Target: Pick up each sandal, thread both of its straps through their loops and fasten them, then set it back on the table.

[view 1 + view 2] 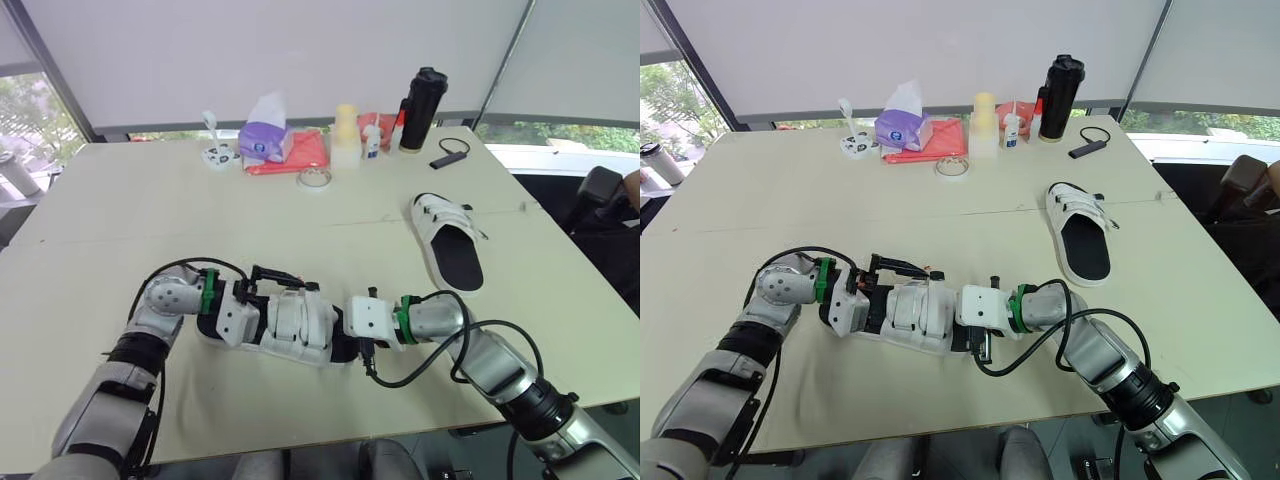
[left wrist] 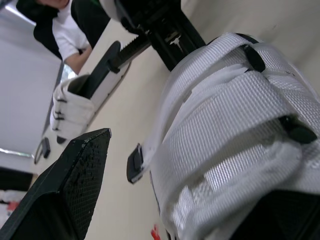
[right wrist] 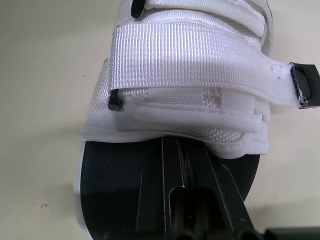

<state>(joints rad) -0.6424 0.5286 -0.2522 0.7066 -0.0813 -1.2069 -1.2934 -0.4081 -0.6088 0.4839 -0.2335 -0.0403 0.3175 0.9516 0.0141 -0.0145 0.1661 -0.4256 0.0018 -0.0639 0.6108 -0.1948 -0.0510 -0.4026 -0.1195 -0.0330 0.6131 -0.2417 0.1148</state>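
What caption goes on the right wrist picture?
Right gripper lying on the black footbed of a white woven-strap sandal.

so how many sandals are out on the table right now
2. The near sandal is at the front of the table, straps facing up. The far sandal lies flat further back on the right side. None seem hidden.

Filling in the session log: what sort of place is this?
Probably an office or meeting room: a large pale table, white roller blinds over wide windows, and a tissue box and black flask at the far edge.
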